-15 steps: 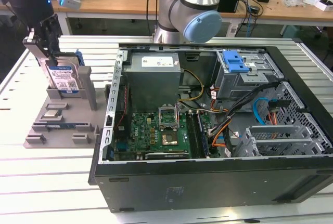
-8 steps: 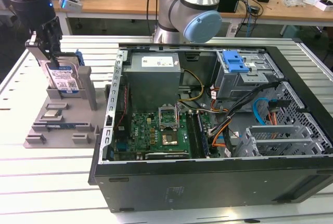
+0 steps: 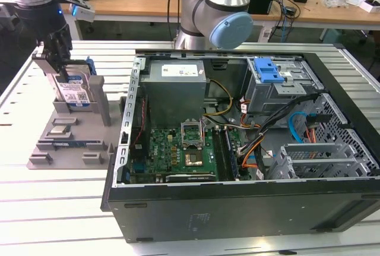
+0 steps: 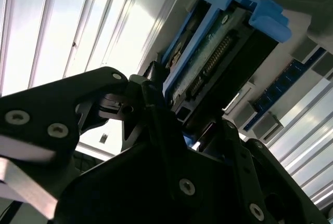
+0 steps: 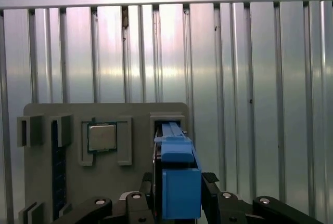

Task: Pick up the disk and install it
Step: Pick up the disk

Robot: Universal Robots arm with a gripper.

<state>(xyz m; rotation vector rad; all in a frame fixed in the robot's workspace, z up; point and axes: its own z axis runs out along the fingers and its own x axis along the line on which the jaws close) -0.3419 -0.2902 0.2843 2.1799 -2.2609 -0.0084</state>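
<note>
The disk, a silver drive with a white-and-blue label in a blue bracket, stands on edge in a slot of the grey holder at the exterior view's left. My gripper reaches down onto its top edge. In the first wrist view the black fingers stand on both sides of the disk's blue bracket, and the gripper is still part open. The second wrist view shows the disk's connector edge and blue frame between the fingers of the gripper.
A small square silver chip lies in a pocket of the holder, beside the disk's slot. The open computer case lies at the exterior view's right, with a drive cage under a blue latch at its back. The arm's base stands behind the case.
</note>
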